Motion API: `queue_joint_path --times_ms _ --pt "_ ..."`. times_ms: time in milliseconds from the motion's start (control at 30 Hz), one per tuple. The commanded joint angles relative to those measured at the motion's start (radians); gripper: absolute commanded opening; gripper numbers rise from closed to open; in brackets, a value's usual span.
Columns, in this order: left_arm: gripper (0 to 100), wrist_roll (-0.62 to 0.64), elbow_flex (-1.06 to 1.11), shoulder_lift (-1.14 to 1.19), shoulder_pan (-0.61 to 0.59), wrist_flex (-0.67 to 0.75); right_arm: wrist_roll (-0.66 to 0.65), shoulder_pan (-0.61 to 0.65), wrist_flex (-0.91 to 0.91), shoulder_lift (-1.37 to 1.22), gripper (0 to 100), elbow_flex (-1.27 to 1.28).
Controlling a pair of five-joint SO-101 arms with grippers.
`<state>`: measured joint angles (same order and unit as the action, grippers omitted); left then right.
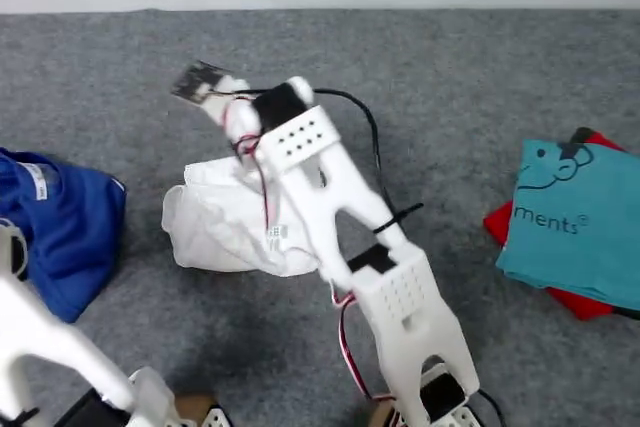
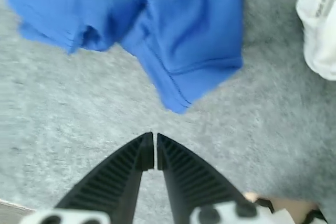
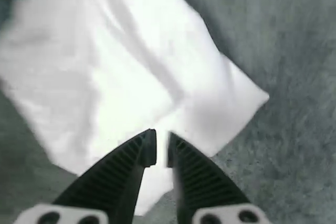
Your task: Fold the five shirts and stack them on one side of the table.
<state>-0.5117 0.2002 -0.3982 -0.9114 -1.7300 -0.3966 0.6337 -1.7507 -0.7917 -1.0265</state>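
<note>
White shirt (image 1: 215,227) lies crumpled centre-left in high view and looks like the fold in hand. Right gripper (image 3: 161,148) is over it, jaws barely apart, empty. Left gripper (image 2: 156,150) is closed and empty near blue shirt (image 2: 173,30). Next move likely needs a grip on a white edge.

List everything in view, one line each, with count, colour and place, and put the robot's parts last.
crumpled blue fabric shirt: one, blue, left edge of the table, unfolded
crumpled white fabric shirt: one, white, centre, partly under the right arm
folded teal fabric shirt: one, teal with dark print, right side, on top of the red shirt
red fabric shirt: one, red, right side, beneath the teal one
grey carpet-like table cover: one, grey, under everything
thin black cable: one, black, along the right arm
white plastic right arm: one, white, centre
white plastic left arm: one, white, lower left corner
left end effector: one, black, near the blue shirt's edge
right end effector: one, black, over the white shirt
</note>
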Motion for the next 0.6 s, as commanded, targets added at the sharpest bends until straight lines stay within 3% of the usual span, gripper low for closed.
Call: queue_joint_path --times_ms 0,133,433,567 --pt "2 -0.006 -0.09 -0.037 -0.031 -0.02 -0.051 -0.058 -0.019 -0.067 1.0 -0.052" --pt "2 -0.006 -0.154 -0.037 -0.075 -0.021 -0.052 -0.035 0.008 -0.18 0.9 -0.055" --pt "2 -0.009 -0.197 -0.037 -0.14 -0.021 -0.051 0.292 -0.041 -0.208 0.9 -0.296" --pt "2 -0.009 -0.197 -0.037 -0.14 -0.02 -0.051 0.344 -0.047 -0.182 0.9 -0.399"
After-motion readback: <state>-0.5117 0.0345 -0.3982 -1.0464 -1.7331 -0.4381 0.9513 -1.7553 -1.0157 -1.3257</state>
